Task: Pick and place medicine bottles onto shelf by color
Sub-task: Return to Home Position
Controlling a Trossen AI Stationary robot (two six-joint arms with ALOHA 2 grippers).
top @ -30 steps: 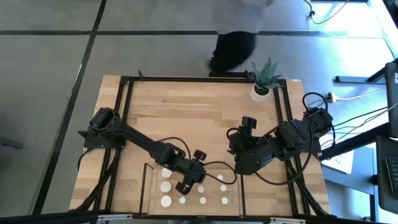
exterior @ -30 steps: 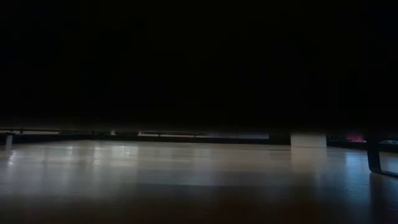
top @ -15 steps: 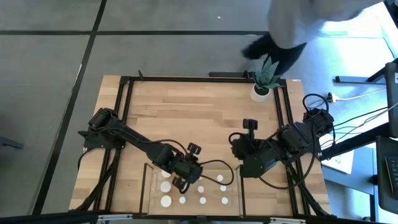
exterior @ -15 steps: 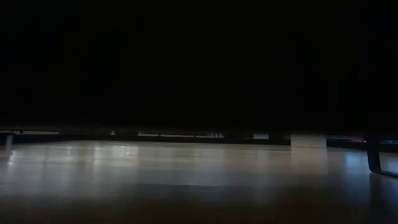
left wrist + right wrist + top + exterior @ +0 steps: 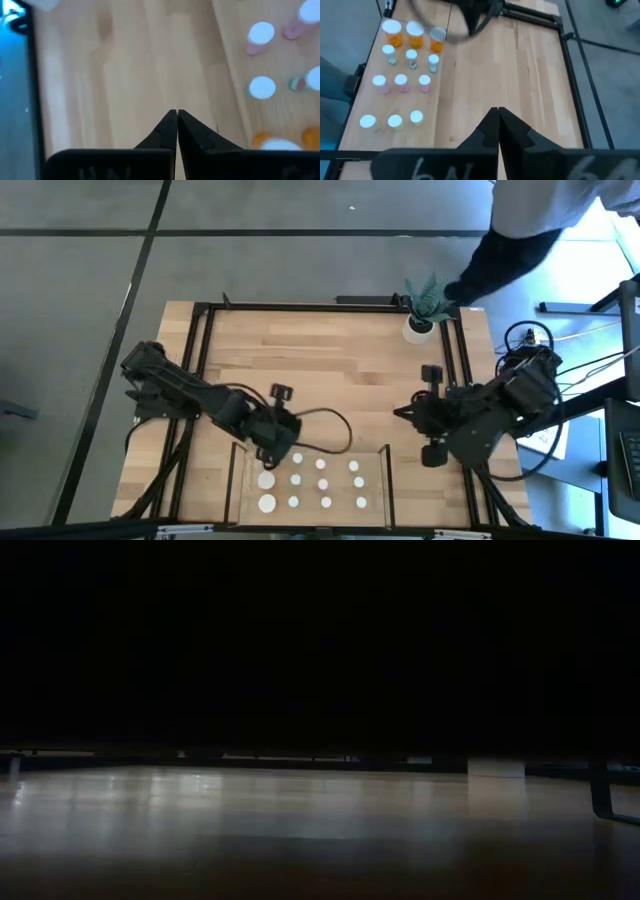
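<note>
Light-wood table (image 5: pixel 330 360) seen from above, with two dark robot arms reaching in from its sides. The left arm (image 5: pixel 195 398) stretches low and nearly straight from its base at the table's left edge toward the near middle. The left gripper (image 5: pixel 176 113) hangs over bare table just beside the far long edge of the shelf (image 5: pixel 341 493), near the shelf's left end. Its two fingers are pressed together tip to tip and hold nothing.

The right arm (image 5: pixel 490 408) is folded close to its base at the right edge, elbow bent. The right gripper (image 5: pixel 498 110) points across the table toward the shelf from its right, apart from it, fingers likewise closed and empty.

The shelf lies at the near edge of the table, between the two arms. Twelve white-capped medicine bottles (image 5: pixel 401 81) stand upright on it in four rows (three to a row), sorted by colour. From the left end these are orange with wider caps, greenish, pink, then pale-bodied.

A white plant pot (image 5: pixel 418 328) with a spiky green plant sits at the far right corner. Just beyond it a person (image 5: pixel 520 225) in light and dark clothing is partly in view.
</note>
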